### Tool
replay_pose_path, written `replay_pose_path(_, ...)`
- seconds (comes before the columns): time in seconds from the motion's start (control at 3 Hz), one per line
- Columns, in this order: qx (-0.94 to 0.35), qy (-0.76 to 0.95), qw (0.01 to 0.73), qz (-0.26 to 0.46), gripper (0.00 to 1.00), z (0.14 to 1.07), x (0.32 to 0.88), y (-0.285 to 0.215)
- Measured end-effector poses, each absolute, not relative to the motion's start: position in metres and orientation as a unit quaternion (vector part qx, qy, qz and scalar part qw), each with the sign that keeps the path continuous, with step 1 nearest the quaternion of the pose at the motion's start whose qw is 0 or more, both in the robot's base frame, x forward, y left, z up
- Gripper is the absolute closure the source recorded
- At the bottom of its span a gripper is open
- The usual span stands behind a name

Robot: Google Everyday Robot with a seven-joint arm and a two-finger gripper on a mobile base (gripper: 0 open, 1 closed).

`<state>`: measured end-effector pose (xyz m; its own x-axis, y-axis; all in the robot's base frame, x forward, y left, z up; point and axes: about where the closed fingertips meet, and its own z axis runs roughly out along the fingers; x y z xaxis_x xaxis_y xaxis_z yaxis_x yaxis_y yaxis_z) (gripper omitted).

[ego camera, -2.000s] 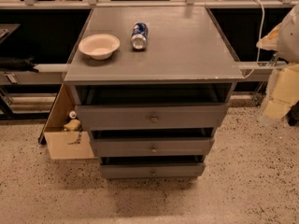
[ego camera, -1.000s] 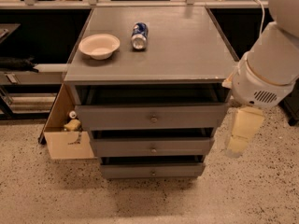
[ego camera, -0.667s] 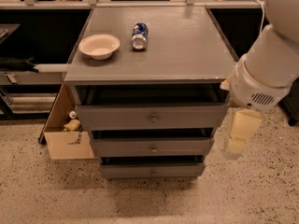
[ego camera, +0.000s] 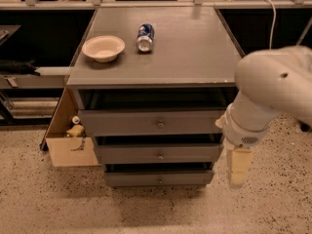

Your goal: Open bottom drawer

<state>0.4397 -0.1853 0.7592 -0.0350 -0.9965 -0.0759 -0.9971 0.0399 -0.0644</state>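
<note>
The grey cabinet [ego camera: 195, 57] has three drawers stacked in front. The bottom drawer [ego camera: 136, 178] is the slimmest front, lowest down, with a small round knob [ego camera: 159, 181] at its centre; it sits nearly flush. The mid drawer [ego camera: 131, 153] and the top drawer [ego camera: 122, 123] are above it. My gripper [ego camera: 239, 169] hangs pointing down at the end of the white arm [ego camera: 273, 89], to the right of the cabinet, level with the lower drawers and a short way right of the bottom drawer's right end. It holds nothing that I can see.
A white bowl [ego camera: 103, 48] and a blue can [ego camera: 145, 36] lying on its side rest on the cabinet top. An open cardboard box [ego camera: 68, 138] with small items stands against the cabinet's left side. Speckled floor [ego camera: 156, 211] lies in front. Dark shelving runs behind.
The arm has swung down and forward; the gripper has dropped from beside the middle drawer to beside the lower drawers. The drawers, bowl and can have not moved.
</note>
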Motion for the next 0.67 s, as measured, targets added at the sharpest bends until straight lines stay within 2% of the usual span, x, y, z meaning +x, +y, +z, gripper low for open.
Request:
replay_pose_path(0.33,-0.72,0.693,0.042,0.009,0.0,0.68,0.442,-0.185)
replay_pose_path(0.67,-0.737,0.673,0.039,0.05,0.0,0.589,0.442,-0.17)
